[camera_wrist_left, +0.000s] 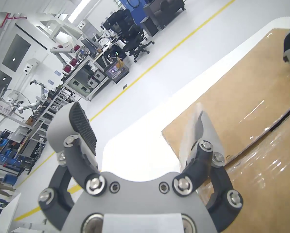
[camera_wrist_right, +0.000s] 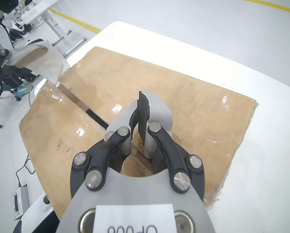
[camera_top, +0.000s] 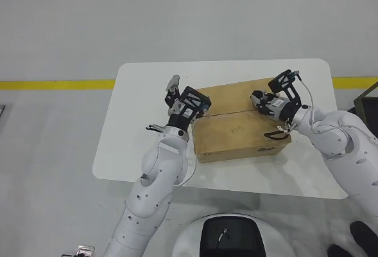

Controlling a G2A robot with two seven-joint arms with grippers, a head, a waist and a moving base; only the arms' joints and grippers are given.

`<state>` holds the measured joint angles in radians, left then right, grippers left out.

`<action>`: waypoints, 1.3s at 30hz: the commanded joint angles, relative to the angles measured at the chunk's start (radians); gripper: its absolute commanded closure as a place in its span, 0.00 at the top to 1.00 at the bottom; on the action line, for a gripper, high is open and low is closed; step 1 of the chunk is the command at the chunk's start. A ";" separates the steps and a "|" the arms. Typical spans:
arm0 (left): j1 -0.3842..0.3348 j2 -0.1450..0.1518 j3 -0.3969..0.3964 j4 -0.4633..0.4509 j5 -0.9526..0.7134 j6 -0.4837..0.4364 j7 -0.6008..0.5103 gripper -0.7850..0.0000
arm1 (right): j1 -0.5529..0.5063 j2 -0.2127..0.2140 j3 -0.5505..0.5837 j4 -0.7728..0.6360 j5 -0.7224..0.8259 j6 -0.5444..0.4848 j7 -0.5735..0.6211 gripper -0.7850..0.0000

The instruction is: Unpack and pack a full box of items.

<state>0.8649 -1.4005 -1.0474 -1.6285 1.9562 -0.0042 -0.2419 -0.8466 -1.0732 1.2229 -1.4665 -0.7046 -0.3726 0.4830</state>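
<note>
While box (camera_top: 237, 135) sits closed on table (camera_top: 137, 115), left end effector (camera_wrist_left: 137, 115) wide, right end effector (camera_wrist_right: 143, 103) pinched together.

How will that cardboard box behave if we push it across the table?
Probably slides flat rather than tips: the cardboard box is low and wide on the smooth table. Its glossy taped top looks slippery to grip. The flaps likely flex inward under pressure, since a gap shows at the seam.
</note>
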 commanded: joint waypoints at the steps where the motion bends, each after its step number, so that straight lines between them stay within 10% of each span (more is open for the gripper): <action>1: -0.010 -0.005 0.008 -0.009 -0.020 -0.003 0.011 1.00 | -0.002 0.000 0.001 -0.001 0.002 0.001 0.005 0.00; 24: -0.043 -0.036 0.056 -0.146 -0.173 -0.142 0.029 1.00 | -0.033 0.003 0.054 -0.027 0.047 0.043 0.022 0.02; 31: -0.004 -0.031 0.008 -0.194 -0.159 -0.160 -0.051 1.00 | -0.075 0.021 0.160 -0.055 0.122 0.065 0.080 0.38; 32: 0.008 -0.029 -0.006 -0.207 -0.161 -0.158 -0.068 1.00 | -0.078 0.023 0.178 -0.055 0.145 0.066 0.094 0.49; 33: 0.021 -0.028 -0.018 -0.220 -0.166 -0.161 -0.082 1.00 | -0.082 0.025 0.195 -0.054 0.175 0.070 0.108 0.90; 34: 0.031 -0.026 -0.031 -0.233 -0.160 -0.163 -0.099 1.00 | -0.083 0.027 0.212 -0.050 0.211 0.078 0.128 1.00; 39: 0.083 -0.017 -0.089 -0.286 -0.132 -0.172 -0.169 1.00 | -0.056 0.033 0.284 -0.021 0.464 0.129 0.275 1.00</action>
<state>0.9362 -1.4192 -1.1233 -1.9036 1.8129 -0.1737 -0.3914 -0.9120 -1.0413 1.4928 -1.4938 -0.3095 -0.2512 0.7171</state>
